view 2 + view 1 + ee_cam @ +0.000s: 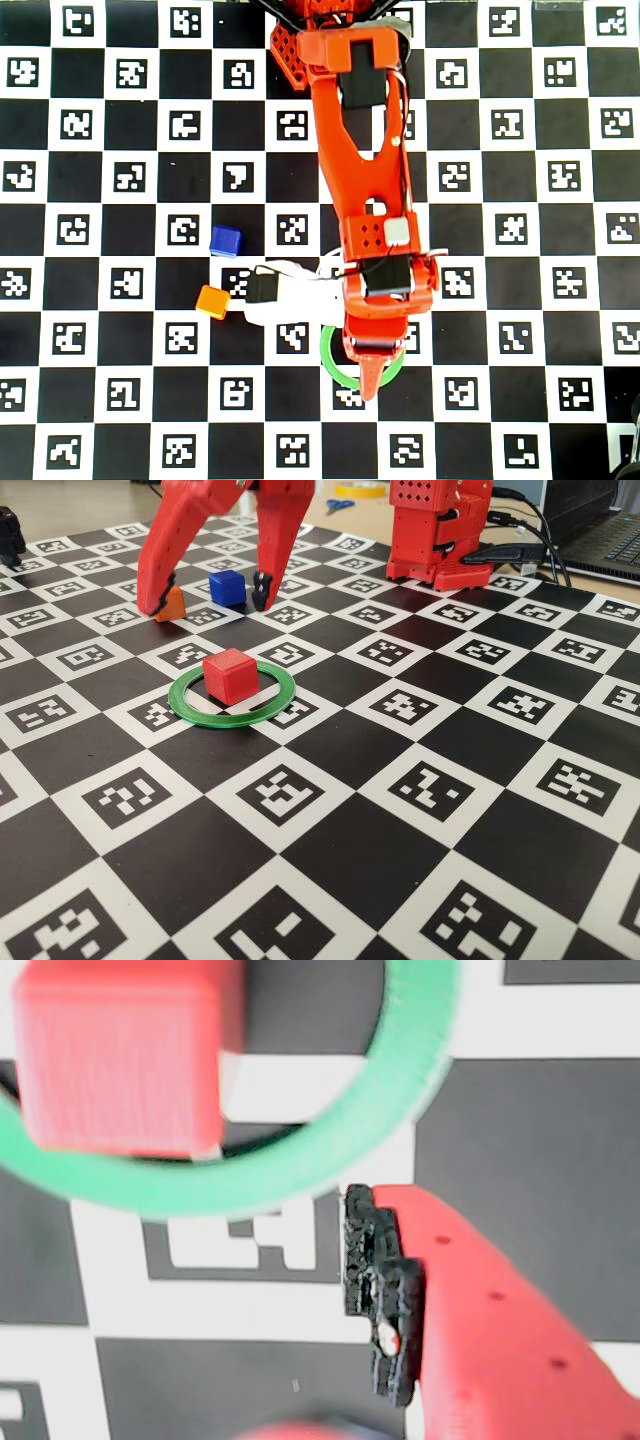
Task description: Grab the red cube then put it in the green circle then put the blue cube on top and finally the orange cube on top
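While the small red plastic cube [230, 675] sits inside the flat green plastic ring [190, 708], the red claw [208, 604] hangs wide open behind it, its 2 fingers gripping nothing.

Low front fixed view, top-down overhead view and close downward wrist view, all sharing the green circle [232, 712].

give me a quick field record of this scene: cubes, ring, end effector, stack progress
red cube: inside the green circle, resting on the board
blue cube: on the board behind the ring, not stacked
orange cube: on the board, left of blue in the fixed view, beside a fingertip
end effector: open, empty, above the board
stack progress: red placed; blue and orange remain
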Available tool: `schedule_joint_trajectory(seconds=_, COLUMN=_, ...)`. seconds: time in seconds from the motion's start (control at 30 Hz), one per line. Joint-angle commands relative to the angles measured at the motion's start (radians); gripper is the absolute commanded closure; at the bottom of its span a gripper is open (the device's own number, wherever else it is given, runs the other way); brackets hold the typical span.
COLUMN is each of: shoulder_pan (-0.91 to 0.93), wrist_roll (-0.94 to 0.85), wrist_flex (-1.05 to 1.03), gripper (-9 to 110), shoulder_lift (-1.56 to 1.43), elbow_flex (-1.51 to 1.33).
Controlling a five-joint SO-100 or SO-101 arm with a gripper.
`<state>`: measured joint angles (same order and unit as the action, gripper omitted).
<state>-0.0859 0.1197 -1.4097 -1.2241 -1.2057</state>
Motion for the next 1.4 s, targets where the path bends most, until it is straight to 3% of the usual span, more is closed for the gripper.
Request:
schedule_joint_trajectory(seconds=0.0, shoulder_pan=0.031, wrist_roll=-0.035, wrist_flex=-0.008, gripper=49, shoulder_lift=-0.233, elbow_flex=-0.052)
schedule_joint_trajectory(seconds=0.7, shoulder_pan=0.457, wrist_roll=-0.311, wrist_flex=-0.147, gripper=49, shoulder_lift=-0.664, elbow_flex=-0.388)
schedule_joint_trajectory(seconds=1.03, shoulder_pan=0.626, wrist_roll=-0.423, wrist_flex=-0.066, gripper=49, shoulder_lift=-0.667, elbow_flex=-0.512)
schedule_joint_trajectory(seconds=1.37, shoulder_pan=0.666, wrist_roll=-0.472, wrist_flex=0.052, gripper=49, shoulder_lift=-0.646, elbow_flex=-0.621)
